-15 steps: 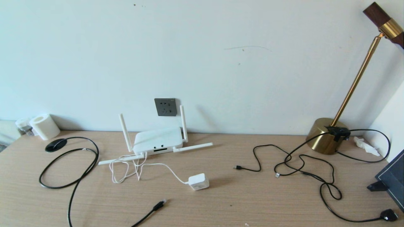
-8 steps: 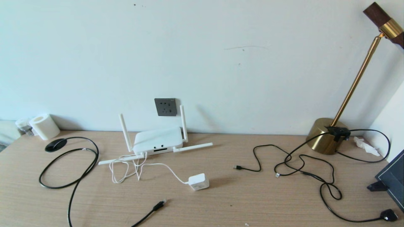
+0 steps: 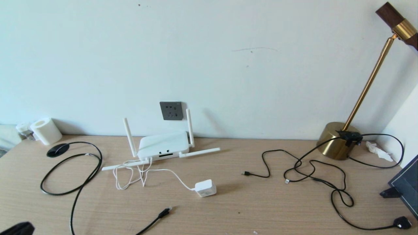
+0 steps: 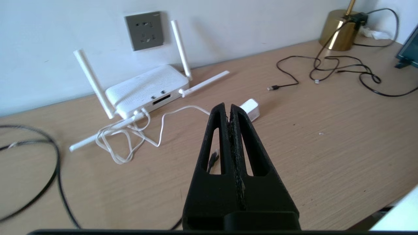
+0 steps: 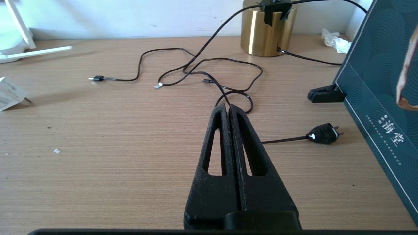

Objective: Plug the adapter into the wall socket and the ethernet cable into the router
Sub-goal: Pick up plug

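Pale wall and a light wood bench (image 3: 261, 202) fill the head view, with the wall socket (image 3: 171, 111) set low on the wall directly behind the router (image 3: 163, 146). Its 4 antennas stand or splay around the white body: 2 upright, 2 lying flat. The adapter (image 3: 205, 188) rests on the bench in front of the router and a little to the right, unplugged, its thin white cord looping back to the router's front edge. Nearer the robot lies the plug end of the ethernet cable (image 3: 164, 212), also unplugged, its black length running off the lower edge and curling in a big loop at the left.

The left pincer (image 4: 229, 109) is clenched on nothing and hangs above the bench, pointing toward the adapter; only a dark corner of that arm shows at the head view's lower left. The right pincer (image 5: 227, 109) is likewise clamped empty, over the bench near a black plug (image 5: 323, 134) and thin black cables by the brass lamp base (image 3: 336, 140).

The adapter looks light, rigid and smooth, so it may slip; gripping its 2 flat sides would probably suit best. The cable should bend freely, so hold it by the stiff boot.

The adapter's prongs barely show, the router's ports are too small to tell apart, and the left pincer half hides the adapter and ethernet plug in its own view.
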You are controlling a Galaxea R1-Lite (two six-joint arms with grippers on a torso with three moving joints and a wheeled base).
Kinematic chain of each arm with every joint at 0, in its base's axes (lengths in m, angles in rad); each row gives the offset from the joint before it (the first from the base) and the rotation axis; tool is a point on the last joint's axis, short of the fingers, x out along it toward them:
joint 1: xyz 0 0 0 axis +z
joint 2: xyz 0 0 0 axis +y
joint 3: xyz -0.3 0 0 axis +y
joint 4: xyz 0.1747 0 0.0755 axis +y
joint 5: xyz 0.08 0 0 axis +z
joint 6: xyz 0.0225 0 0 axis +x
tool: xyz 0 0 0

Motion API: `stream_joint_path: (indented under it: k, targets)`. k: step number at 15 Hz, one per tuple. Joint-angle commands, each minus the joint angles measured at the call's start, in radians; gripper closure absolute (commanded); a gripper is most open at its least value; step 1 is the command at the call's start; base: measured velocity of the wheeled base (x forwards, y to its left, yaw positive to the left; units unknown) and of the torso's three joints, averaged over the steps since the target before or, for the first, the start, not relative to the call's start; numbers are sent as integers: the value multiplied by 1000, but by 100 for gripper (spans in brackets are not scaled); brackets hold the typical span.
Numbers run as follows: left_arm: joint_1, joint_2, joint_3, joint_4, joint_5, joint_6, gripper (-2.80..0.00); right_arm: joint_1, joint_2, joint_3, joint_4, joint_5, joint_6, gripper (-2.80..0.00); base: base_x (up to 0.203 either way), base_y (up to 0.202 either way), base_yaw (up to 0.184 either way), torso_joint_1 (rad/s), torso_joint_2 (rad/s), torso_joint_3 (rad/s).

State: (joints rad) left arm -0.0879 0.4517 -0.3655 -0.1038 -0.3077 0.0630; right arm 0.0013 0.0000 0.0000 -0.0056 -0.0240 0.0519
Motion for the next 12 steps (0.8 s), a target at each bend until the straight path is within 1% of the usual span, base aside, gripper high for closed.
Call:
stream_joint_path:
  k: [1,3,4,5,6,7,9,10,11,12]
  targets:
    - [-21,210,-41,-30,-14,32,0,0,2,0,-1,-1,0,0,0,0,0,0,0,0]
    - [-28,343,-81,-38,-32,73,0,0,2,0,-1,-1,0,0,0,0,0,0,0,0]
    - [-28,440,-107,-42,-37,99,0,0,2,0,-1,-1,0,0,0,0,0,0,0,0]
    - [-20,542,-144,-49,-40,136,0,0,2,0,-1,-1,0,0,0,0,0,0,0,0]
    - [-5,647,-196,-56,-42,199,0,0,2,0,-1,-1,0,0,0,0,0,0,0,0]
    - [14,765,-270,-62,-46,299,0,0,2,0,-1,-1,0,0,0,0,0,0,0,0]
    - [38,979,-445,-61,-75,568,0,0,2,0,-1,-1,0,0,0,0,0,0,0,0]
    - [37,1069,-550,-40,-104,726,0,0,2,0,-1,-1,0,0,0,0,0,0,0,0]
    - [21,1132,-633,21,-138,896,0,0,2,0,-1,-1,0,0,0,0,0,0,0,0]
    - [-3,1162,-672,140,-161,1006,0,0,2,0,-1,-1,0,0,0,0,0,0,0,0]
